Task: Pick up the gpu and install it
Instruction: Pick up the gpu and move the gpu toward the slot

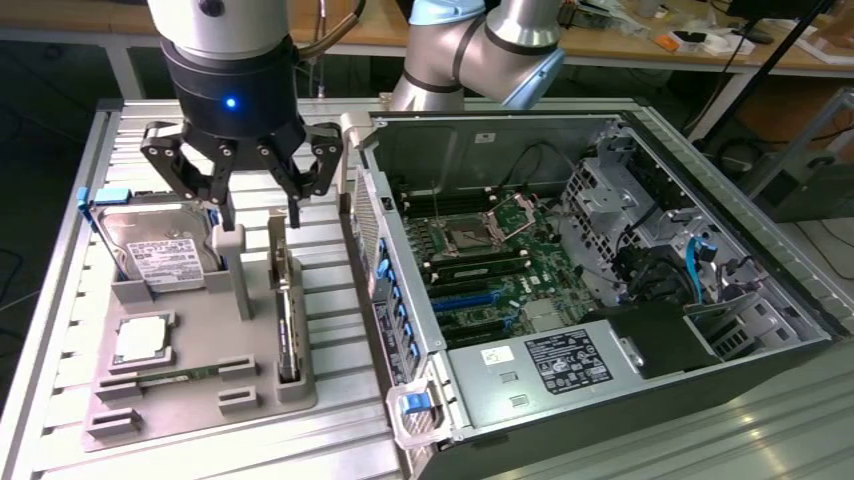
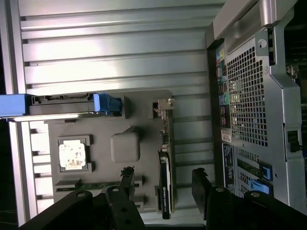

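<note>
The end effector [image 1: 256,205] hangs above the worktop [image 1: 334,440] with its fingers spread wide and nothing between them. It touches no part.

The gpu [image 1: 284,310] is below the end effector. It stands on its long edge in a slot of the grey tray [image 1: 200,405]. In the wrist view the gpu [image 2: 165,143] runs as a thin dark strip with silvery trim. It lines up with the gap between the two finger groups of the end effector [image 2: 163,171], and there is clear space on both sides of it. In the exterior view the card's near end reaches out from under the fingers towards the front of the tray.

Also below the end effector, on the exterior view's left of the gpu, a drive [image 1: 160,250] with a white label leans in its own tray slot. In the wrist view the drive [image 2: 62,103] shows edge-on with blue ends. Further from the end effector, a square chip [image 1: 140,340] lies flat in a recess, and a narrow green stick [image 1: 174,378] sits just beyond it. The wrist view shows the chip [image 2: 73,154] and the stick [image 2: 91,183] on the same tray [image 2: 139,115].

Beside the end effector, on the exterior view's right, an open case [image 1: 400,300] lies on the worktop with its board exposed. Its perforated rear panel [image 2: 244,96] stands close to the gpu's slot.
</note>
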{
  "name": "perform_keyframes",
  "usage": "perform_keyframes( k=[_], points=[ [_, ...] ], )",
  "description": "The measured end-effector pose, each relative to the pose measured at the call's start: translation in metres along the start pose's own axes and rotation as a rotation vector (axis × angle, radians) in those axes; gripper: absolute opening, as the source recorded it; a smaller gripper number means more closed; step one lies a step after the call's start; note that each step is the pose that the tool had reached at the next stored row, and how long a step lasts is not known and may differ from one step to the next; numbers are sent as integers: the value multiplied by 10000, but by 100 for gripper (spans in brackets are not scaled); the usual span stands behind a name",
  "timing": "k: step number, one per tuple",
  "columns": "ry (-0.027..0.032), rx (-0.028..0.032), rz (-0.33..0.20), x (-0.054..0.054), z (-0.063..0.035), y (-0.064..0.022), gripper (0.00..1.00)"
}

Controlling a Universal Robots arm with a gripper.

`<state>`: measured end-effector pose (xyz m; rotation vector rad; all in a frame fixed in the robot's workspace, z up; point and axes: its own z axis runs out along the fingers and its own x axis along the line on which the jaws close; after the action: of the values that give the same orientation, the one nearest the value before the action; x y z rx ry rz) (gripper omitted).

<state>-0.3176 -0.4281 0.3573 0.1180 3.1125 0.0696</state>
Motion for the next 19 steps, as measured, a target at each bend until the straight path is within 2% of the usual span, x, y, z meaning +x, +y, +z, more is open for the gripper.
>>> perform_keyframes(
  k=[19],
  points=[
    [0,0,0,2,68,-3,60]
  ],
)
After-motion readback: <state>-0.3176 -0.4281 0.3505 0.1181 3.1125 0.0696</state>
